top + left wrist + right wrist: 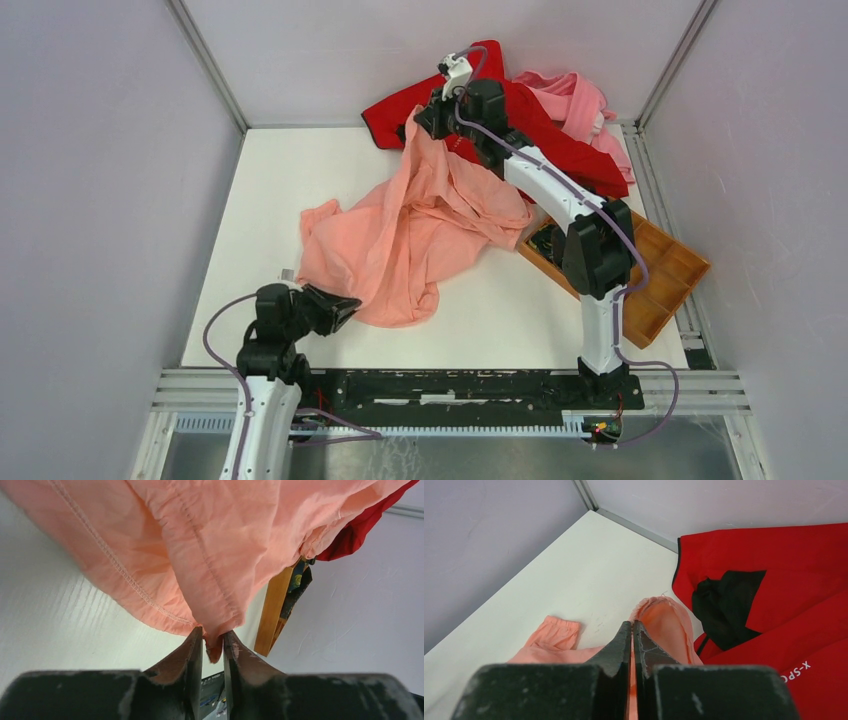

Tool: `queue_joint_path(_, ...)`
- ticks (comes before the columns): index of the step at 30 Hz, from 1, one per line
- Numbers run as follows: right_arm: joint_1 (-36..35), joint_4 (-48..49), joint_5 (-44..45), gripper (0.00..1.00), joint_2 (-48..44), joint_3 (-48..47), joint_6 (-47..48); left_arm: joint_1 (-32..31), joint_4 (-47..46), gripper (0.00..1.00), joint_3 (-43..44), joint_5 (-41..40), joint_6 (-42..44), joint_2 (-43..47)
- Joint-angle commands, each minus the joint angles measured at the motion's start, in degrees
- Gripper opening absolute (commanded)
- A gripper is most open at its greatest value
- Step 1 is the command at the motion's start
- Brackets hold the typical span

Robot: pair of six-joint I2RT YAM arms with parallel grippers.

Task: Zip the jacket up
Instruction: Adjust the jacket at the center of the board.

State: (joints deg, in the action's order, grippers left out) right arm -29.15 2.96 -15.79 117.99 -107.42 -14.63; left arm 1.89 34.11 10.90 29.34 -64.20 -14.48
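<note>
- My left claw (352,306) is low at the near left of the table (262,200), at the near hem of the jacket (400,230).
- In the left wrist view its fingers (192,652) stand a little apart, and a small fold of the salmon cloth sits in the narrow gap. I cannot tell whether they really press on it.
- The jacket lies crumpled across the middle of the table, and its far end is lifted up. I read no label and no print on it, only stitched seams (120,572). The folds hide how its front closes.
- My right claw (427,120) is high at the far side with its fingers pressed together, and it pinches the raised end of the jacket. A thin strip of salmon cloth shows between them in the right wrist view.
- The red garment (774,565) lies behind the jacket, with a black inner part (724,605). Its white letters (796,669) read "X-SP" and then my right claw hides the rest.
- The paler pink garment (585,100) lies partly on the red one. My right arm covers part of the red one.
- The wooden tray (670,285) is at the right edge of the table. My arm hides the dark things (548,245) in it, and I cannot name them.
</note>
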Motion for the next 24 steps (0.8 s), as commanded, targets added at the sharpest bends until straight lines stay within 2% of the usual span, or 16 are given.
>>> queue_joint_path(1,-0.2,1.5,0.3,0.09,0.6,1.1,2.1,-3.3,-3.7,0.39,-1.1,-1.9,-2.3,-0.5)
queue_joint_path(3,-0.1,0.4,-1.1,0.19,0.6,1.6,3.5,-4.6,-0.2,0.56,0.4,-3.8,-0.7,-0.5)
queue_joint_path(5,0.2,-0.8,-2.4,0.27,0.3,2.3,4.8,-5.0,4.8,0.66,3.2,-6.1,1.9,-0.1)
queue_joint_path(8,1.4,-1.4,-6.6,0.39,-0.8,4.4,6.4,-5.0,8.9,0.71,7.3,-7.9,3.9,1.1)
queue_joint_path(10,2.6,-1.1,-10.0,0.51,-2.3,6.4,7.8,-5.0,9.9,0.75,9.8,-9.0,5.1,1.4)
queue_joint_path(12,3.9,-1.7,-13.2,0.65,-3.9,8.2,10.5,-5.0,9.5,0.79,12.9,-10.3,7.4,0.8)
queue_joint_path(14,5.4,-2.7,-16.1,0.74,-6.0,10.1,13.8,-5.0,7.4,0.84,16.5,-10.7,11.9,-1.0)
queue_joint_path(16,6.9,-4.5,-19.4,0.78,-8.5,12.0,17.4,-5.0,3.1,0.86,19.1,-9.6,16.7,-3.5)
queue_joint_path(18,8.5,-6.2,-23.4,0.81,-11.6,14.4,20.6,-5.0,-5.7,0.9,20.2,-7.2,19.0,-6.4)
queue_joint_path(22,11.8,-10.6,-31.6,0.89,-20.3,22.4,30.2,-5.3,-27.6,0.94,17.3,-0.1,15.6,-13.9)
queue_joint_path(24,13.6,-13.1,-33.8,0.94,-25.8,28.0,37.7,-7.5,-36.7,0.95,16.0,1.7,15.7,-18.1)
